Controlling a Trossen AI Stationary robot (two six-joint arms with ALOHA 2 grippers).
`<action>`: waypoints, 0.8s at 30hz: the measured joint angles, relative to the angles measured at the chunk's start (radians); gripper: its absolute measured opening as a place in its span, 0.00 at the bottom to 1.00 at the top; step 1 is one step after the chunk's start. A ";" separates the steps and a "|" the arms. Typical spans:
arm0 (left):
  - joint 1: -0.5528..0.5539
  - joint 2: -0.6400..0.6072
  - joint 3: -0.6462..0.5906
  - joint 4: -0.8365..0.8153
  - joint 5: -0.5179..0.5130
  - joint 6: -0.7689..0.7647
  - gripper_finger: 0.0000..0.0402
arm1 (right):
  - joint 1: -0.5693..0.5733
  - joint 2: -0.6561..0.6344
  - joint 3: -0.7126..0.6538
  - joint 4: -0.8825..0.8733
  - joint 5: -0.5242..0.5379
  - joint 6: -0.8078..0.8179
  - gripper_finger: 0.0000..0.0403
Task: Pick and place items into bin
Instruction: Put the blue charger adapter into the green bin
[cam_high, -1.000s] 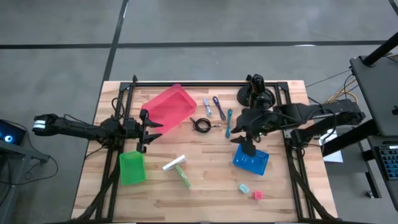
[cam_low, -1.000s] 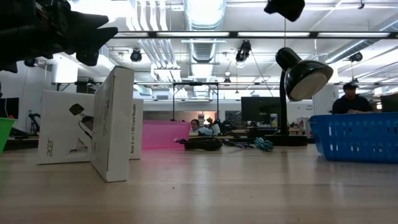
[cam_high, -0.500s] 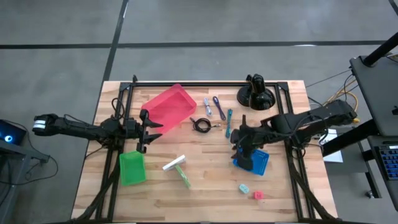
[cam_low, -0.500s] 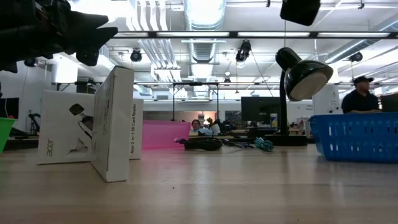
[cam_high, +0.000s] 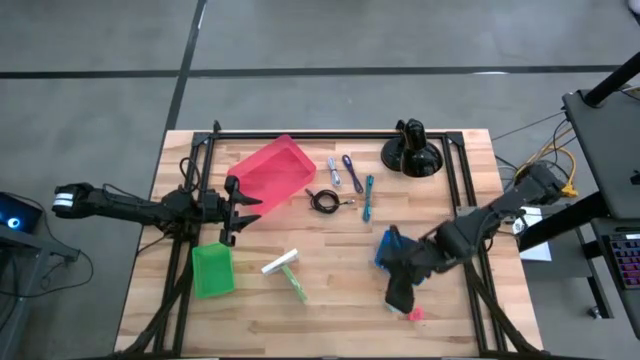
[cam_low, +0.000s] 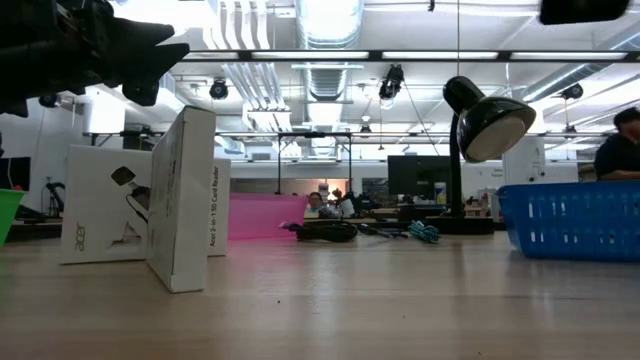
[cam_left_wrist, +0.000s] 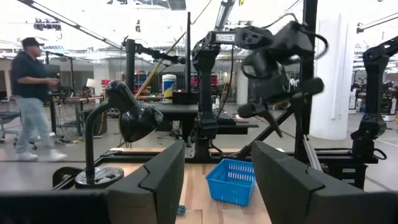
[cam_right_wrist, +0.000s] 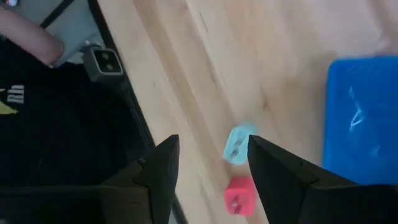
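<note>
Moved since a second ago: right gripper has swung from beside the black desk lamp down past the blue bin to the table's near edge; the left arm has not shifted.
Right gripper: hovers over the two tiny blocks, fingers parted and holding nothing; in its wrist view the teal block and red block lie on the wood just past the gap between the fingers.
Left gripper: waits at the left side, between the pink bin and the green bin; fingers apart and empty in its own wrist view.
Red block, overhead: peeks out right at the right gripper's tip; the teal block is hidden beneath the gripper there.
Other items: black coiled cable, purple stick, teal stick, a pale blue stick and two card-reader boxes all lie loose on the table, outside every bin.
Bins: I cannot see anything inside the pink or green bin; the blue bin is partly covered by the arm.
Progress: seemingly at the very start, with no item visibly placed.
Step in hand: probably lining up on one of the blocks, with the blue bin the nearest place to drop it.
Left to do: grasp, carry and release for each loose item.
</note>
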 joint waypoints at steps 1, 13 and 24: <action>0.000 0.000 0.000 0.000 0.000 0.000 0.43 | 0.014 0.013 0.000 0.000 0.002 0.023 0.44; 0.000 0.000 0.000 0.000 0.000 0.002 0.43 | 0.084 0.218 0.017 -0.074 -0.053 0.158 0.44; 0.001 -0.001 0.000 0.002 0.001 0.012 0.43 | 0.083 0.308 0.077 -0.079 -0.085 0.220 0.44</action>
